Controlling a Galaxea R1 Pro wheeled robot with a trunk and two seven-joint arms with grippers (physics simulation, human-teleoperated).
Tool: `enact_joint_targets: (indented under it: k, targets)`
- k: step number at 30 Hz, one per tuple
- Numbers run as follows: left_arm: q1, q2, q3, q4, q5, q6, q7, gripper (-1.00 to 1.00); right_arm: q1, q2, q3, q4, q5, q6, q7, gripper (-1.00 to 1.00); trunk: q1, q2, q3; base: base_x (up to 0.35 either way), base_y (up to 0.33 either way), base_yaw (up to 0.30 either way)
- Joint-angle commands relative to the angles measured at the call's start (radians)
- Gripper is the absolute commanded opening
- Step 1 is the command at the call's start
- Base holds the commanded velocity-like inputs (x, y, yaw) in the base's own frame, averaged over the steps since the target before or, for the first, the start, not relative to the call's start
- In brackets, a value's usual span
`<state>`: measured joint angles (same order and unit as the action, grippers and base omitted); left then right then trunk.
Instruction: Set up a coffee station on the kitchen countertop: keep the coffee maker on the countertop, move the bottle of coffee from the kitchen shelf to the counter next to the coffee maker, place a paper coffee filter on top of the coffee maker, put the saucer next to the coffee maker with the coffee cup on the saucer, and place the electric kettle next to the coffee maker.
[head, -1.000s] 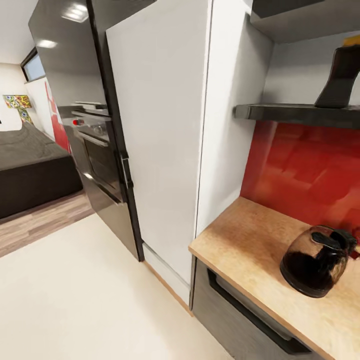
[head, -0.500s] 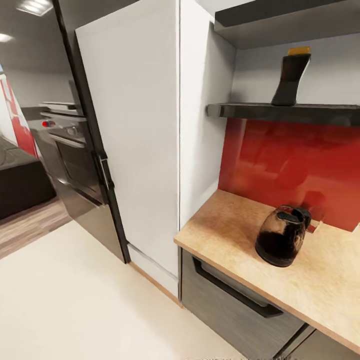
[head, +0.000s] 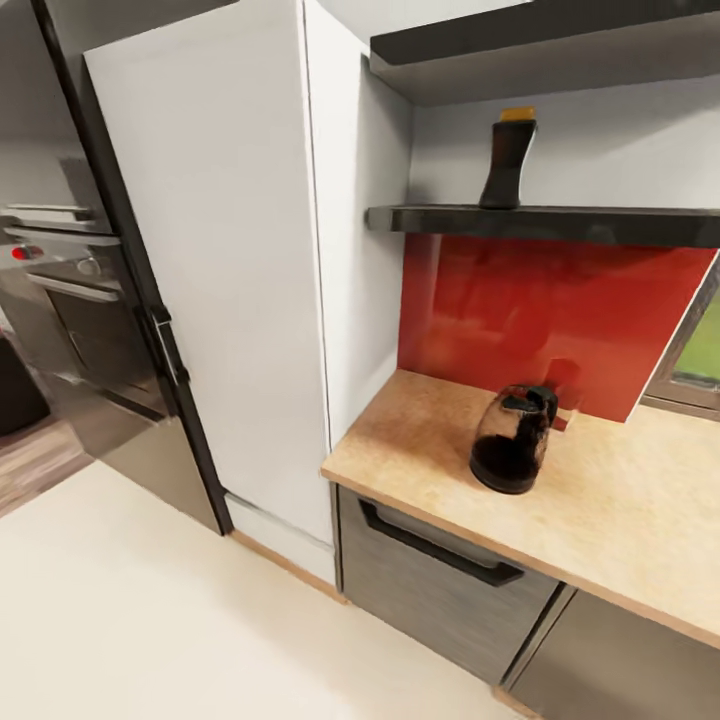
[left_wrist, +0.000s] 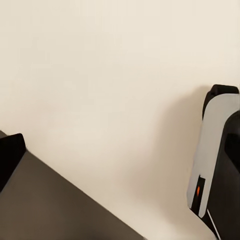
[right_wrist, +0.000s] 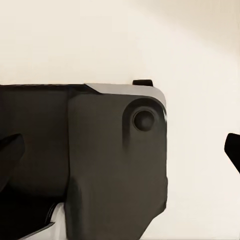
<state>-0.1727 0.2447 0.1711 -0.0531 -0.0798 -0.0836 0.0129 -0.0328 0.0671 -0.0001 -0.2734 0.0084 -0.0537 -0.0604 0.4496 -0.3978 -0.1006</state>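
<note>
The electric kettle (head: 512, 439), rounded glass with dark contents and a black handle, stands on the beige kitchen countertop (head: 620, 510) close to the red backsplash. Above it, the bottle of coffee (head: 507, 160), dark with a yellow lid, stands on the dark kitchen shelf (head: 560, 222). In the left wrist view my left gripper (left_wrist: 120, 150) hangs over pale floor, one dark fingertip (left_wrist: 10, 155) at the frame's edge and nothing between the fingers. In the right wrist view my right gripper (right_wrist: 120, 150) is open, its fingertips (right_wrist: 7, 155) far apart over the robot's dark base, holding nothing.
A tall white cabinet (head: 220, 280) stands beside the counter's end, with a black oven column (head: 90, 340) beyond it. Grey drawers (head: 440, 580) with a black handle sit under the worktop. A window corner (head: 700, 360) shows at the right. Pale floor (head: 150, 620) lies in front.
The head camera has swung right, so the whole picture has slid left: the kettle and shelf now sit nearer the middle, and the bed has almost left view. Nothing on the counter or shelf moved.
</note>
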Motion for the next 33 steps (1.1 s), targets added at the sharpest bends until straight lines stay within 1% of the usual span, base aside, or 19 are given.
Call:
enact_joint_targets:
  k: [1,8,33]
  targets:
    - [-0.001,0.000,0.007,0.001,-0.009,-0.004,0.001,1.00,-0.001,0.000,0.000,0.001,0.001,-0.003,-0.004,1.00,0.000,-0.002,-0.002,-0.115,0.268,-0.300]
    - [-0.001,0.001,0.001,0.001,-0.013,-0.006,0.001,1.00,-0.001,0.000,0.000,0.000,0.001,-0.003,-0.005,1.00,0.000,-0.002,-0.002,-0.022,0.064,-0.300]
    - [-0.001,0.004,-0.007,0.001,-0.015,-0.007,0.001,1.00,-0.001,0.001,0.000,0.002,0.001,-0.002,-0.005,1.00,0.000,-0.002,-0.002,0.000,0.001,-0.300]
